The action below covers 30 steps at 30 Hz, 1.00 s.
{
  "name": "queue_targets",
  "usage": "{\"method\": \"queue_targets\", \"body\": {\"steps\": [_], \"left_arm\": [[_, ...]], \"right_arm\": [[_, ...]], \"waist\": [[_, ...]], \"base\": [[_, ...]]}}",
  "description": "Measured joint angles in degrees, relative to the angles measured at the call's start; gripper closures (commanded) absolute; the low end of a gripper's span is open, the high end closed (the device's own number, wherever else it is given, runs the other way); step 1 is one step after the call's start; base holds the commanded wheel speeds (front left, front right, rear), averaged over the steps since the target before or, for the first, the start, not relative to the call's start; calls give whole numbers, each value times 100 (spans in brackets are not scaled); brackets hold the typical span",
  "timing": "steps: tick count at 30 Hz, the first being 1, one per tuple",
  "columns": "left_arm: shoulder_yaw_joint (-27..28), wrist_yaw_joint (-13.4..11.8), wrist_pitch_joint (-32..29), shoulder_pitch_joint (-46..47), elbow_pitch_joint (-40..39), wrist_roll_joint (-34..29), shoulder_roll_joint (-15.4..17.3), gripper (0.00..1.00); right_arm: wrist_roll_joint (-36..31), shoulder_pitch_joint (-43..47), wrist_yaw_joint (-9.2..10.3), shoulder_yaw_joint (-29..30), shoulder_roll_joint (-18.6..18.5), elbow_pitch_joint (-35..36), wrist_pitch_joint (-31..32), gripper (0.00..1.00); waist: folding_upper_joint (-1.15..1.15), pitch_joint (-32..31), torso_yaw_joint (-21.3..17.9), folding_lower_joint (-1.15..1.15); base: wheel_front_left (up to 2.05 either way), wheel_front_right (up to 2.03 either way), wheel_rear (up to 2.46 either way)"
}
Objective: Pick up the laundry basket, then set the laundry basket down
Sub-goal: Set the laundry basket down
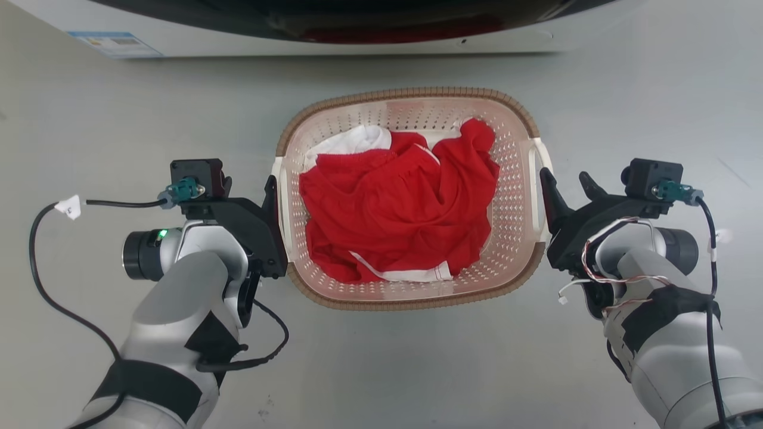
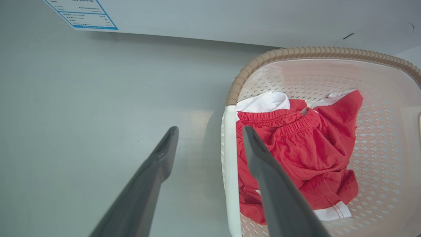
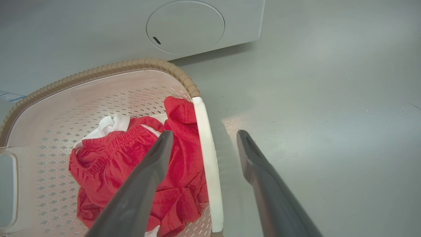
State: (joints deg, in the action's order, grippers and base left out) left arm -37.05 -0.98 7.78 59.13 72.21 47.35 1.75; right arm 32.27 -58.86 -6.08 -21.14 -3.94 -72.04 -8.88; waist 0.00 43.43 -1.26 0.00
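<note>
Head view: our laundry basket (image 1: 411, 93) sits by the washer (image 1: 357, 44), left gripper (image 1: 250, 182) and right gripper (image 1: 564, 177) at its short ends. Left wrist: fingers (image 2: 158, 164) spread, straddling the left handle (image 2: 228, 148). Right wrist: same story, right handle (image 3: 206, 148).

The laundry basket (image 1: 514, 196), pale pink, perforated, brown-rimmed, stands upright on the floor (image 1: 381, 369), holding red clothes (image 1: 393, 214).
</note>
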Motion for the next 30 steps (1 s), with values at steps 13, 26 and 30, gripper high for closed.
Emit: {"method": "queue_targets", "body": {"steps": [13, 26, 30], "left_arm": [[-12, 101, 392, -449, 57, 55, -1, 0], [-3, 152, 622, -1013, 45, 56, -1, 0], [-5, 149, 651, -1179, -14, 52, -1, 0]], "right_arm": [[55, 383, -49, -8, 5, -44, -288, 0], [57, 1022, -75, 12, 10, -32, -503, 0], [53, 1230, -75, 14, 7, 33, -534, 0]], "waist": [[0, -912, 26, 0], [-1, -1904, 6, 0], [0, -2198, 8, 0]], "base": [[0, 0, 0], [0, 0, 0], [0, 0, 0]]}}
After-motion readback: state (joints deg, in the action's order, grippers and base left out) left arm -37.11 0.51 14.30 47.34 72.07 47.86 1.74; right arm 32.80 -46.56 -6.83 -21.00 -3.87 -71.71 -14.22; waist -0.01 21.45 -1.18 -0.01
